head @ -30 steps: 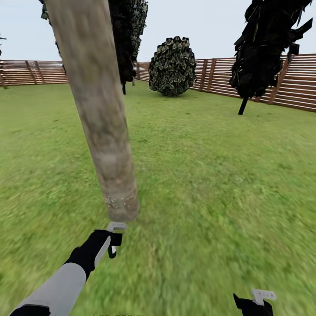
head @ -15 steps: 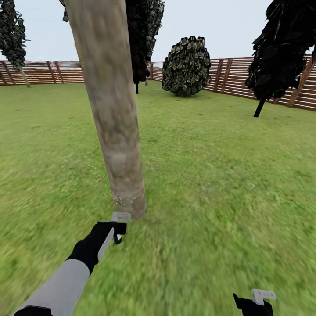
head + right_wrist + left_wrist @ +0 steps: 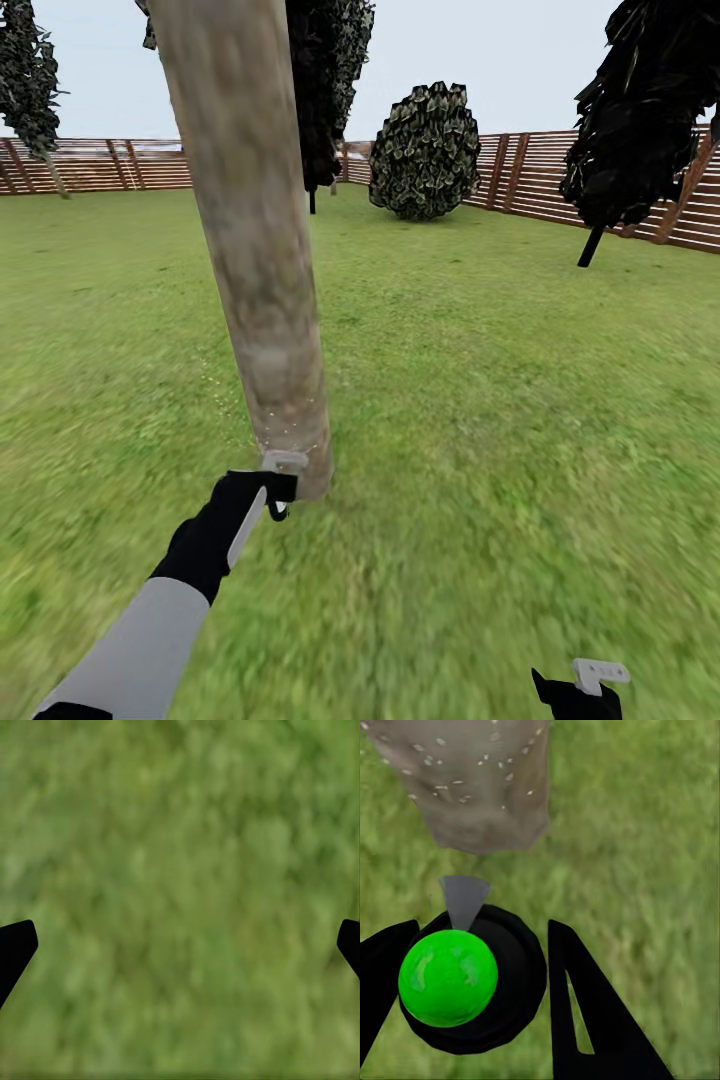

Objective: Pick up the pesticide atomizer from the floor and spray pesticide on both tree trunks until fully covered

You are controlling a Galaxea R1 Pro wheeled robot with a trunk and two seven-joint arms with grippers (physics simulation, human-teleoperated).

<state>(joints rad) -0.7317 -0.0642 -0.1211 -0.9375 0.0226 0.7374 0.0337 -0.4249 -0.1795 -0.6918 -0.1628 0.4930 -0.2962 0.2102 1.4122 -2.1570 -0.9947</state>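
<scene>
Atomizer: pesticide atomizer (image 3: 465, 979) sits between the black fingers (image 3: 589, 1012) of the left gripper (image 3: 272, 480); wrist view shows its round black body with a bright green cap and a grey nozzle wedge aimed at the trunk; in the head view it is lower left of centre, touching or just short of the trunk base, cannot tell which

Left fingers: pinched on the atomizer body, one either side

Right fingers: right gripper (image 3: 590, 680) at the lower right corner of the head view, over bare grass (image 3: 180, 885); wrist view shows two dark tips at opposite edges, so spread wide with nothing between

Tree in hand: trunk (image 3: 250, 250) runs from top left of centre down to its foot just above the left gripper; pale specks dot the lowest band in both views; higher bark looks unspecked, so judged coverage is only at the foot

Other surroundings: dark cypress-like tree (image 3: 640, 120) upper right, round bush (image 3: 425, 150) top centre, slatted fence (image 3: 560, 180) across the background; second bare-trunked tree not identified here

Step in hand: spraying the base of the first trunk; task judged early

Method note: keep the nozzle wedge pointed square at the bark; hold a small stand-off so spray spreads; sweep upward in slow bands, then work round the far side; keep the pinch firm so the sprayer does not twist

Risk: nozzle pressed on the bark could tilt the sprayer in the grip
</scene>
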